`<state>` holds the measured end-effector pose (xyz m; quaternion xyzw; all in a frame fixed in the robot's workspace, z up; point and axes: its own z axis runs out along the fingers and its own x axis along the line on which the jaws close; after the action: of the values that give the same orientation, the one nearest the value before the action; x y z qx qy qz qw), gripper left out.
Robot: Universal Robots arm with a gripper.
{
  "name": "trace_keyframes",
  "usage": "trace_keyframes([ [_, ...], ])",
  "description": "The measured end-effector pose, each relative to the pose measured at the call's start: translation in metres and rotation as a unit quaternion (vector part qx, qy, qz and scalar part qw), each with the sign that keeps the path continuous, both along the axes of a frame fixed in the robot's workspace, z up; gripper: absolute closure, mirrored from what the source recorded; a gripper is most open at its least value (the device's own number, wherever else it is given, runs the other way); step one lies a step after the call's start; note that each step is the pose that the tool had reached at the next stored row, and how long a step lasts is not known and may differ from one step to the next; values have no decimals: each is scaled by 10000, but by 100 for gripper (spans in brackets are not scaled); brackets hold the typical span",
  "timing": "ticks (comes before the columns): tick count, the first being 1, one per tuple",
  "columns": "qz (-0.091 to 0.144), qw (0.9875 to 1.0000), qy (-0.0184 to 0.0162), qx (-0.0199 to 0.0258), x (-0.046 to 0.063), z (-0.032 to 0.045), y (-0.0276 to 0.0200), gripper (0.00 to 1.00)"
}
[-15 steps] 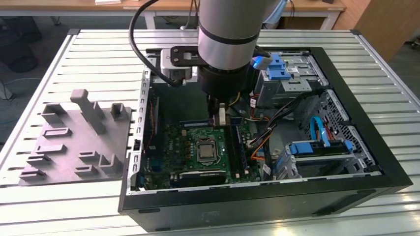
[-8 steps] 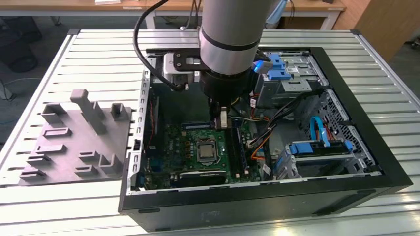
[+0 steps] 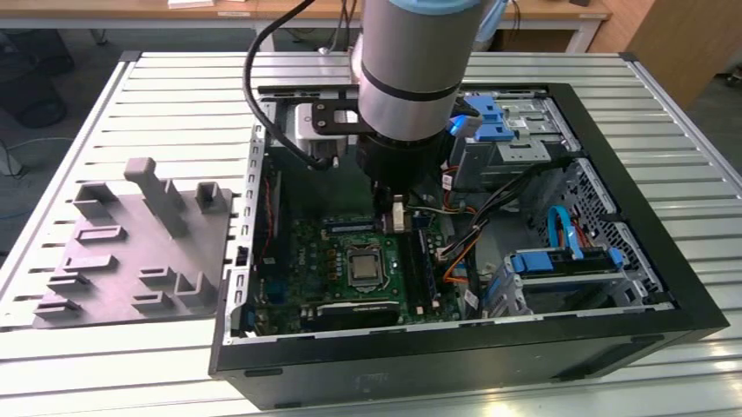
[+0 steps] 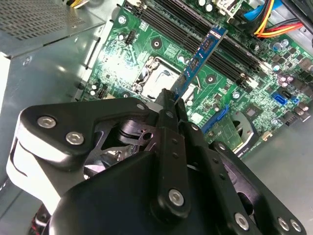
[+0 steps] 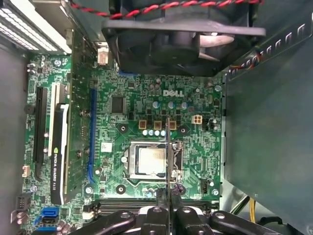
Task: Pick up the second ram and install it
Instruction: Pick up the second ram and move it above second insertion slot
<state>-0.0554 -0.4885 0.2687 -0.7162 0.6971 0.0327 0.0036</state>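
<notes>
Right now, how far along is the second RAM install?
Done: the pickup. The second ram is clamped in the gripper.
In hand: the stick is held above the motherboard, near the CPU socket.
Left: seating. The stick is not yet in any of the memory slots.
</notes>
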Motion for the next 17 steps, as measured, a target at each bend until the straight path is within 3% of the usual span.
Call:
trace_keyframes([
  [9, -1, 10000, 0, 0, 16, -109, 0, 86],
  [14, 0, 10000, 0, 5, 18, -112, -3, 86],
  [17, 0, 10000, 0, 19, 18, -112, -46, 86],
])
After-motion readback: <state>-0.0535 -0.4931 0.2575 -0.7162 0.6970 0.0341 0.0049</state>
